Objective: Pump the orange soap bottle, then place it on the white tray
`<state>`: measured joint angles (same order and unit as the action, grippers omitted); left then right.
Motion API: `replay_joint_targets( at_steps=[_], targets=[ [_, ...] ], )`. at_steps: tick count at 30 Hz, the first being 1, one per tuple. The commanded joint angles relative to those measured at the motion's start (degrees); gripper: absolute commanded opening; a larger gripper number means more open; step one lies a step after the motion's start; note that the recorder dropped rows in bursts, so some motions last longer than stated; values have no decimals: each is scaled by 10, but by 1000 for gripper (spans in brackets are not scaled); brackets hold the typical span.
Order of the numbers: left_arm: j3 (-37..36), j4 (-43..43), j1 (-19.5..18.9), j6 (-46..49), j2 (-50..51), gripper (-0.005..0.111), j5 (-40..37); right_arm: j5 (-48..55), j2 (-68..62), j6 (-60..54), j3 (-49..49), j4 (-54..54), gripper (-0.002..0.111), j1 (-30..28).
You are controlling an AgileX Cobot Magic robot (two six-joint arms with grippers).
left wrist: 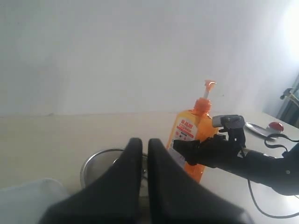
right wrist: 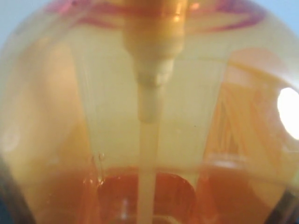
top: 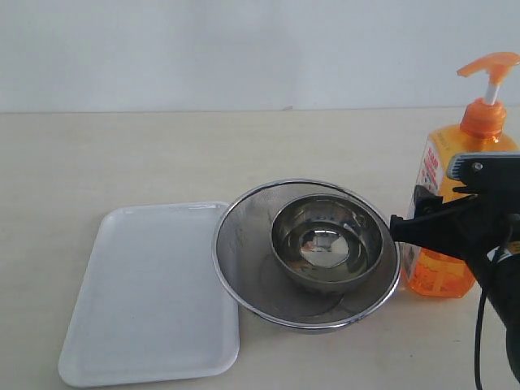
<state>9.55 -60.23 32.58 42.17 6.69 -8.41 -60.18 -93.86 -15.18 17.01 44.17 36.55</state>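
Right gripper [top: 422,221] clasps the bottle [top: 443,276] at mid-body, strainer [top: 242,237] just beside its finger; left gripper [left wrist: 140,143], jaws pressed together, holds nothing.

The orange soap bottle [top: 439,280] is translucent, glossy plastic; its pump head looks like smooth opaque plastic. The white tray [top: 150,301] is smooth plastic with a soft sheen. The strainer [top: 244,260] is fine, dull steel mesh under a polished rim. The bowl [top: 325,244] is mirror-bright metal. The table [top: 122,154] looks matt and pale.
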Motion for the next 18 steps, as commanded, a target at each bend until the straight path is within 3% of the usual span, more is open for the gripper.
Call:
replay_joint_targets(
  at_steps=[1, 18],
  targets=[
    [-21, -8, 0, 3, -30, 5, 1, -12, 7, -1, 2, 4, 2, 0],
    [-48, -23, 0, 3, -57, 5, -8, -9, 6, 21, 2, -46, 2, 0]
  ],
)
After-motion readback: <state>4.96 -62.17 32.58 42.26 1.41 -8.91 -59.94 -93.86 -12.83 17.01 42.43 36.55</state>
